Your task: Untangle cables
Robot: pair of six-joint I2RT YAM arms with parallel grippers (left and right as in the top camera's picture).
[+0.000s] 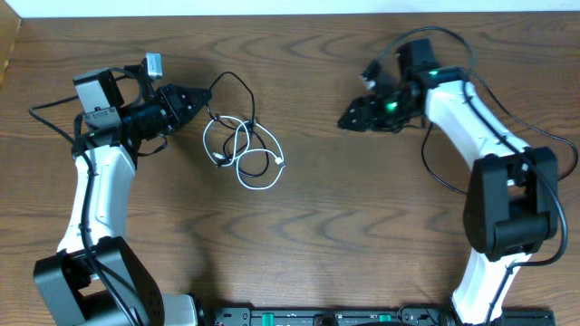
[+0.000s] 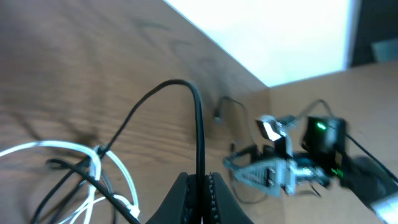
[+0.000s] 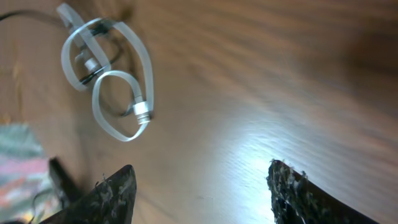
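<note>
Inspector: State of the grippers?

Operator: My left gripper (image 2: 200,182) is pinched together on the black cable (image 2: 199,137), which rises from the fingers in a tall arch and falls into the tangle. My right gripper (image 3: 200,169) stands apart with nothing in it. It hovers over bare table (image 1: 362,226), well apart from the bundle.

Inspector: Location of the cables?

Operator: Both lie on the left half of the table, just beside my left gripper. The white cable (image 3: 150,68) sits in overlapping loops and the black one threads through them. I cannot tell which strand passes over which.

Inspector: Step in hand, as you judge it?

Operator: Separating the two. I judge the right gripper needs to hold the white cable while the left draws the black one out.

Inspector: Recommended method?

Operator: Bring the right across low and take a white loop near its plug (image 3: 142,111), clear of the black strand. Then pull left slowly, away from the bundle, watching the loops. If they tighten rather than slide, stop and slacken; a hard pull would likely cinch the tangle.
</note>
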